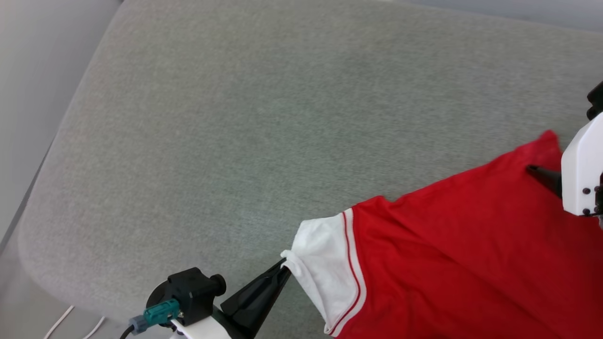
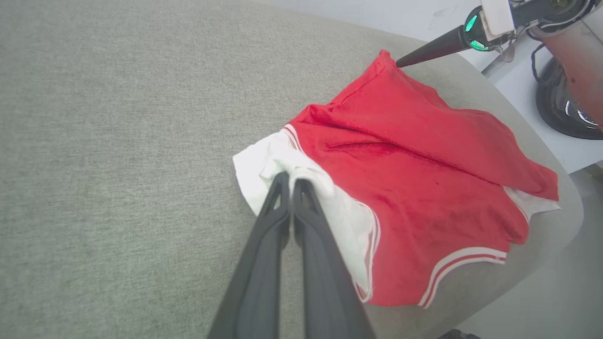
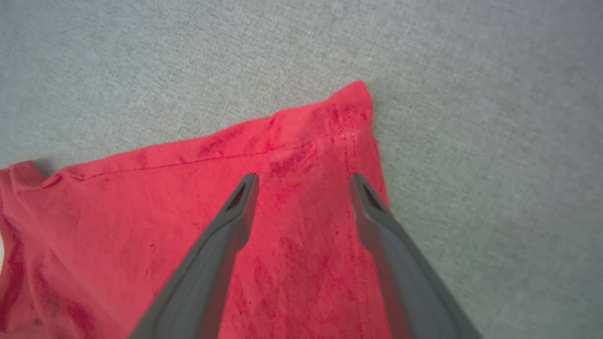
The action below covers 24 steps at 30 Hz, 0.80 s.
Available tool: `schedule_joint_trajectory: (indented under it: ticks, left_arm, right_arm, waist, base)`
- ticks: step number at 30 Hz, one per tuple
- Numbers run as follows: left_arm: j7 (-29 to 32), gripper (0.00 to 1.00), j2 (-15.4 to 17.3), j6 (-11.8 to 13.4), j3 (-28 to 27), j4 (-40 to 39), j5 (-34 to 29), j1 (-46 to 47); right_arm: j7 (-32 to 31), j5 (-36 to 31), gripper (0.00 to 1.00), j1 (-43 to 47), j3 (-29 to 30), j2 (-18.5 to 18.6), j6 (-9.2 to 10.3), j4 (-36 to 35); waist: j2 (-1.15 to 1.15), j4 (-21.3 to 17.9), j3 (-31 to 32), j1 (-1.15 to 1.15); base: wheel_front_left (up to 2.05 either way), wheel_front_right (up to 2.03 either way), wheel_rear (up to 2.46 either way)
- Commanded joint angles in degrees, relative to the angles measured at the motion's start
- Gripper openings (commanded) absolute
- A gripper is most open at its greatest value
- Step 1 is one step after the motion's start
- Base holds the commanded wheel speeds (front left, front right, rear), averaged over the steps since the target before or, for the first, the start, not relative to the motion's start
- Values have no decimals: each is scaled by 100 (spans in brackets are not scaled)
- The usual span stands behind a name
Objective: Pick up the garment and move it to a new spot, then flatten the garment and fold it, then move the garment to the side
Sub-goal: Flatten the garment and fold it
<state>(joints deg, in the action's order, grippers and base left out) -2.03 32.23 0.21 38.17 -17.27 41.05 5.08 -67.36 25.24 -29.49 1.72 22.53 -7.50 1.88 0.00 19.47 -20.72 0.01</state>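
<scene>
**Left fingers pinch the sleeve, right fingers spread wide**

Left fingers [image 2: 281, 188] are squeezed shut on the edge of the white sleeve [image 2: 256, 165] of the garment [image 2: 414, 165]. The rest of the red shirt lies past their tips on the grey counter [image 2: 118, 141], with bumps and folds in it. Right fingers [image 3: 242, 197] are spread wide over the red cloth and hold nothing. A hem corner [image 3: 358, 94] sits just past their tips.

The shirt looks thin, soft and light. I think it will flop, sag and bunch up when lifted, so one pinch will not keep it flat. The edges look like good spots to take hold: a sleeve end or a hem corner. Each pinch needs a fold of cloth between the fingers, or it may slip out.
</scene>
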Motion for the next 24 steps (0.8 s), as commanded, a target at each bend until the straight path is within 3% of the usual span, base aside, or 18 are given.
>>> schedule_joint_trajectory:
  ticks: [1, 9, 10, 11, 12, 24]
  left_arm:
    - [-31, 0, -25, -21, -2, 2, -28, 66]
    - [-75, 0, -202, -122, 157, 107, -57, 188]
    - [-81, 0, -221, -129, 163, 120, -53, 208]
    - [-85, 0, -234, -133, 169, 134, -55, 218]
    - [-86, 0, -247, -136, 178, 146, -58, 233]
    - [-189, 0, -103, -59, 12, 155, -118, 344]
  right_arm:
    - [29, -42, 100, -92, -11, 49, 2, 66]
    - [-9, -274, 100, -229, -391, 344, 2, 913]
    - [-48, -259, 80, -201, -439, 358, 2, 1013]
    - [-62, -248, 23, -170, -469, 374, 3, 1095]
    - [-82, -227, 0, -138, -493, 403, 4, 1168]
    - [931, -5, 0, -419, -703, 414, 3, 1352]
  waist:
    - [0, 231, -208, -1]
    - [0, 552, -476, -1]
    - [0, 569, -491, -1]
    - [0, 580, -503, -1]
    - [0, 588, -512, -1]
    - [0, 230, -69, -1]
  base:
    - [0, 0, 0]
    - [0, 0, 0]
    - [0, 0, 0]
    - [0, 0, 0]
    - [0, 0, 0]
    - [0, 0, 0]
